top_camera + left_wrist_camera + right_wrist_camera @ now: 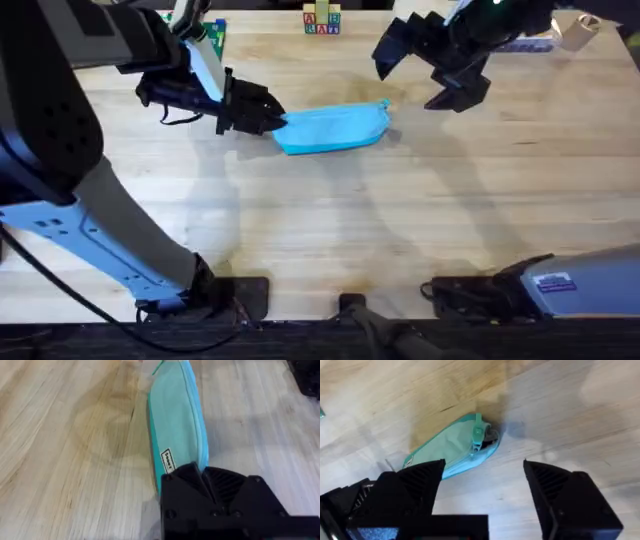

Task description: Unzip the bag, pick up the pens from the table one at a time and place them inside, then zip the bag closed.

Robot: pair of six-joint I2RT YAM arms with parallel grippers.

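Overhead, the left gripper [272,118] sits at the near-left end of the light blue pencil pouch [335,128], its jaws closed on that end of the fabric; the left wrist view shows the same thing, the black fingers [200,482] drawn together over the pouch end just past the small label [168,460]. My reading is that this grip is there to anchor the pouch so it cannot move while the zipper is worked from the other end.

The right gripper [420,82] hangs above the tabletop [330,230], just beyond the pouch's far-right end, its jaws spread wide and holding nothing. From its wrist camera the two fingers [560,495] stand well apart, and the pouch's zipper pull tab [477,435] lies ahead of them, at the end of the pouch nearest that arm. The zipper looks run to that end, though whether the pouch is fully shut there I cannot tell; a little dark gap shows beside the pull.

The pouch is held up off the tabletop, roughly mid-table, long axis running left to right. Judging from this, either the opening or the final zipping is in hand, with the right arm placed to take the pull tab.

Some small coloured blocks [321,20] stand at the far edge.
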